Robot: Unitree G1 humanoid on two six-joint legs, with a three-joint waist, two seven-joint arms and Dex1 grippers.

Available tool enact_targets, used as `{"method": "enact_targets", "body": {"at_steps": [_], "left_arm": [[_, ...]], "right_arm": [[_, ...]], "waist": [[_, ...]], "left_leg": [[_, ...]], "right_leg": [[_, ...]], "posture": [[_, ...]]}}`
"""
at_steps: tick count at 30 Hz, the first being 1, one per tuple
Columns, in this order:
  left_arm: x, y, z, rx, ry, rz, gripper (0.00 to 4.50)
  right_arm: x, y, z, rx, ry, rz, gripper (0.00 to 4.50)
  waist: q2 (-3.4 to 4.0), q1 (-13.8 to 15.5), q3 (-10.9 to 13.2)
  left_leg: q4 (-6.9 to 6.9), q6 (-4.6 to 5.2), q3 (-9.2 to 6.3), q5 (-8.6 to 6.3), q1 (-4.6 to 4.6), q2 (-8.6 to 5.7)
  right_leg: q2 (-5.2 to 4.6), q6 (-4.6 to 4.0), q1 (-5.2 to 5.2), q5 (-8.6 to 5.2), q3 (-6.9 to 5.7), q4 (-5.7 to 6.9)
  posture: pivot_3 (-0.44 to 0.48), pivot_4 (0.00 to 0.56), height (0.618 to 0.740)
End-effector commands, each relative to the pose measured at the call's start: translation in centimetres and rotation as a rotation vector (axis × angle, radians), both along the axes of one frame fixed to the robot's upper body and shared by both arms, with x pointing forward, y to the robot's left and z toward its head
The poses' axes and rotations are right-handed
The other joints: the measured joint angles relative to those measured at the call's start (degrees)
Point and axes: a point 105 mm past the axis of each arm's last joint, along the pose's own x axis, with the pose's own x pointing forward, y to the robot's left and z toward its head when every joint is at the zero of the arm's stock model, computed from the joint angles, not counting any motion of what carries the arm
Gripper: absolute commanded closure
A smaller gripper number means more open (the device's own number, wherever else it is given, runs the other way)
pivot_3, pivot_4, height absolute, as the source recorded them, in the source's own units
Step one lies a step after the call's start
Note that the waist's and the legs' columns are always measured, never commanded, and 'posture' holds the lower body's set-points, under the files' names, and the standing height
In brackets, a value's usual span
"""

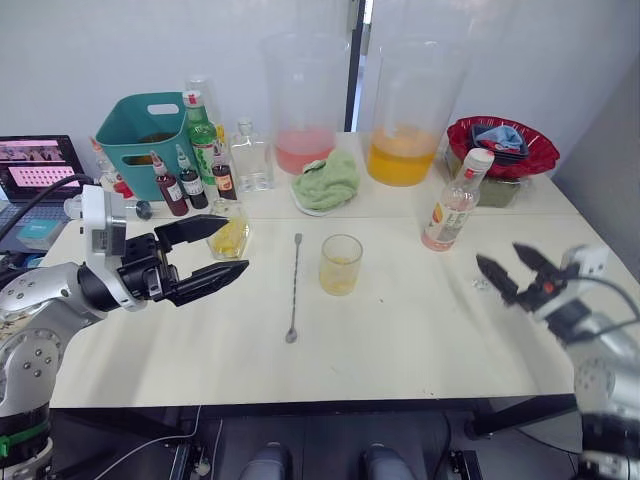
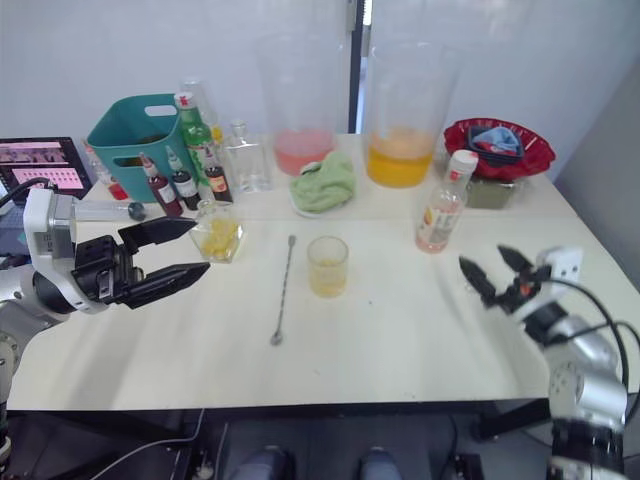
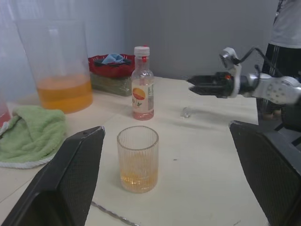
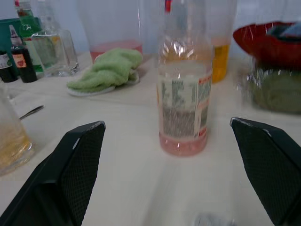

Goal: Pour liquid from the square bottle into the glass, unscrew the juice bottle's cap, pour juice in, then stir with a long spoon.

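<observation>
**Both tools empty above the bench, glass holding a little yellow liquid**

Left tool (image 1: 215, 250) hangs over the left part of the bench (image 1: 420, 330) with its two black fingers spread wide and nothing between them; it points toward the glass (image 1: 341, 264). Right tool (image 1: 505, 266) is likewise released and empty, over the right edge of the bench, pointing toward the juice bottle (image 1: 455, 201).

The glass stands upright near the middle of the bench, ribbed, with a shallow layer of yellow-orange liquid (image 3: 138, 179) at its bottom. The long spoon (image 1: 294, 288) lies flat just to the left of the glass, not touching it, its long axis running front to back, with one rounded end nearest the robot. The square bottle (image 1: 231, 236) stands upright behind the left tool's upper finger, yellow inside.

The juice bottle stands upright to the right of and behind the glass, well apart from it, with its white cap (image 1: 478, 157) on and pink juice (image 4: 182, 143) inside to above the label. Its label is orange-red and white; the print on it cannot be read. A small clear object (image 3: 186, 112) lies on the bench near the right tool.

Behind stand two big pitchers, one with pink liquid (image 1: 303, 150), one with orange (image 1: 402, 157), and a green cloth (image 1: 327, 181) between them.
</observation>
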Motion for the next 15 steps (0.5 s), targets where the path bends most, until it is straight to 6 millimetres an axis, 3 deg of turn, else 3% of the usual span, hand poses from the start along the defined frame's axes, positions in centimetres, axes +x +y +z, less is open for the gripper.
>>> {"method": "enact_targets", "body": {"at_steps": [1,7,15], "left_arm": [[-0.9,-0.3,0.7,0.037,-0.045,-0.003,0.02],[-1.2,-0.1,1.2,0.055,-0.082,0.03,0.02],[-2.0,-0.2,1.9,0.049,-0.136,0.058,0.02]], "right_arm": [[1.7,-0.3,1.9,-0.03,-0.022,0.014,0.0],[5.3,-0.4,4.8,-0.054,-0.031,0.03,0.0],[8.0,1.0,6.9,-0.057,-0.018,0.066,0.0]], "waist": [[-0.01,0.15,0.0],[0.01,0.06,0.03],[0.02,-0.29,0.04]], "left_leg": [[-0.02,0.0,-0.01,0.0,-0.01,-0.01],[-0.03,0.02,0.05,-0.01,-0.06,0.0],[-0.38,-0.01,0.07,0.01,-0.07,0.0]], "right_leg": [[0.0,0.0,0.0,0.0,-0.03,-0.01],[0.0,0.0,-0.02,0.0,-0.01,-0.1],[-0.03,-0.01,-0.04,0.01,0.0,-0.41]], "posture": [[0.0,0.15,0.74],[0.0,0.15,0.74],[0.0,0.15,0.74]]}}
